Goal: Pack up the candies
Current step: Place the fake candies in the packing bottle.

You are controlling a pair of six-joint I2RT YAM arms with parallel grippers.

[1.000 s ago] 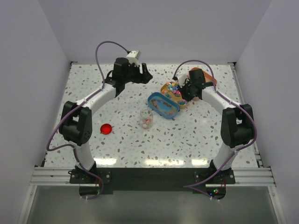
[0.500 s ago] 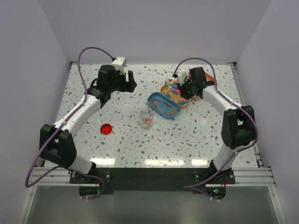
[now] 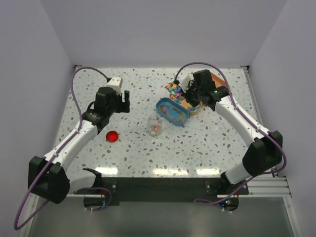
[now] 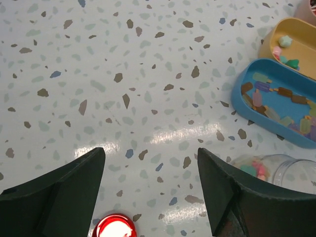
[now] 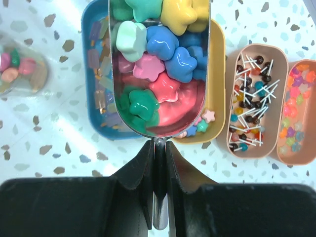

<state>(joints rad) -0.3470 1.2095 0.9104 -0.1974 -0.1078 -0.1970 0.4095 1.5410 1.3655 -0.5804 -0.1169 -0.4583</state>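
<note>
Star-shaped candies (image 5: 158, 49) in pink, blue, green and yellow fill the metal scoop (image 5: 170, 118), which projects straight ahead of the right pincer (image 5: 159, 148). The pincer's fingers are clamped tight on the scoop's thin handle. Half a second earlier the scoop was low at the yellow tin (image 5: 217, 98). Now it hangs lifted and loaded over the line where that tin meets the blue tin (image 5: 94, 49), both below the pincer. More candies lie in both tins, in the beige tins (image 5: 256, 148) off to the pincer's side, and in the clear jar (image 3: 154, 125) further out. The right arm reaches in from the far right with its wrist bent down, and its elbow has dropped back toward the near edge of the worktop (image 3: 197, 143). The left arm has swung back from the far centre toward its own side. The left pincer (image 4: 150, 153) hovers spread wide and empty above bare worktop, pointing toward the far edge. The red lid (image 4: 114, 227) lies just behind its fingertips, and the jar stands beside one finger.
</note>
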